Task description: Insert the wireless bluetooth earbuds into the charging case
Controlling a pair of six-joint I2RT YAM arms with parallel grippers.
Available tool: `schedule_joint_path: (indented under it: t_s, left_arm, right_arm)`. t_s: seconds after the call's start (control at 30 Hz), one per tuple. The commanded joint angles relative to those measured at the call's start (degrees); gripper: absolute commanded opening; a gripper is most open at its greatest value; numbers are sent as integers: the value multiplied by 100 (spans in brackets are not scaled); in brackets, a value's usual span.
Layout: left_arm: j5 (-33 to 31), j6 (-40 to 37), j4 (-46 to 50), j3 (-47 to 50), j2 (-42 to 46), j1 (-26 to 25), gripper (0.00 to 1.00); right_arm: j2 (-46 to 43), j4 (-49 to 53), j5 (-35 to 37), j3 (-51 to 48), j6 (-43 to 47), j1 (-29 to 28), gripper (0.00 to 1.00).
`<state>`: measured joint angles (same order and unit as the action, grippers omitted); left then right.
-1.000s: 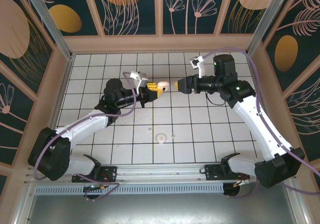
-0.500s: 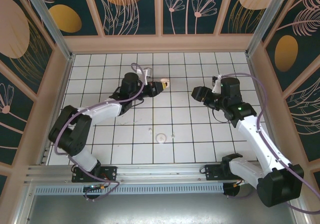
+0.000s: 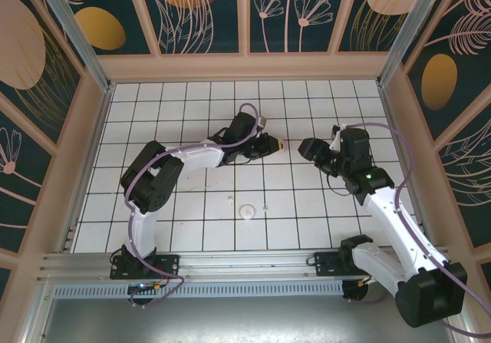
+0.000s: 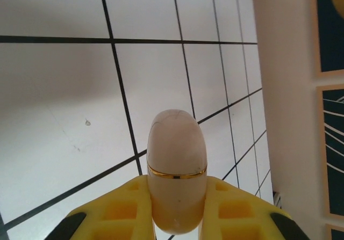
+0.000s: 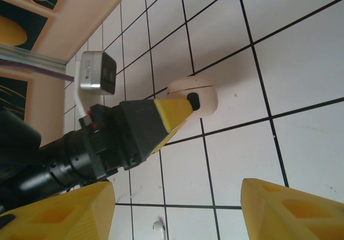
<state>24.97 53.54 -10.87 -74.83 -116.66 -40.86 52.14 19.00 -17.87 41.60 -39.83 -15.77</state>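
Note:
The charging case (image 4: 176, 167), pale pink-cream with a thin gold seam, is shut and clamped between the yellow fingers of my left gripper (image 4: 177, 185). From above, the left gripper (image 3: 268, 145) holds the case (image 3: 280, 145) over the middle of the table. My right gripper (image 3: 306, 148) faces it from a short gap to the right. In the right wrist view the case (image 5: 201, 96) pokes out past the left finger, and my right gripper (image 5: 177, 194) stands open and empty. The earbuds (image 3: 230, 199) lie as two tiny specks on the tiles, the second (image 3: 265, 205) a little to the right.
A flat round pale disc (image 3: 246, 212) lies between the two specks, nearer the front. One small white piece (image 5: 157, 225) shows on the tile below the left arm. The white gridded table (image 3: 184, 105) is walled by wooden panels (image 3: 245, 67).
My left arm has swung right and stretched out, carrying the case toward the table's centre. My right gripper has drawn back to the right and tipped down toward the tiles.

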Motion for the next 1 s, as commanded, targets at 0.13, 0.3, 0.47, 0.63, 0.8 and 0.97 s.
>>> schedule_joint_path:
  t_s: [0.13, 0.3, 0.47, 0.63, 0.8, 0.97]
  left_arm:
    - [1, -11, 821, -680, -483, -75, 16]
    - [-45, -128, 1054, -966, -751, -95, 18]
    - [61, -204, 1332, -1328, -1046, -89, 18]
    - [-32, -198, 1504, -1411, -1125, -96, 18]
    - [-165, -308, 1792, -1481, -1135, -97, 25]
    - [-312, -383, 1924, -1456, -1109, -88, 30]
  right_arm:
    - [-349, 95, 293, -148, -121, 39, 64]
    - [-352, 178, 288, -157, -59, 39, 64]
    - [-371, 167, 249, -179, -121, 39, 64]
    - [-494, 197, 394, -197, -94, 39, 64]
    - [-516, 227, 411, -164, -60, 39, 64]
    - [-484, 253, 416, -138, 41, 40, 64]
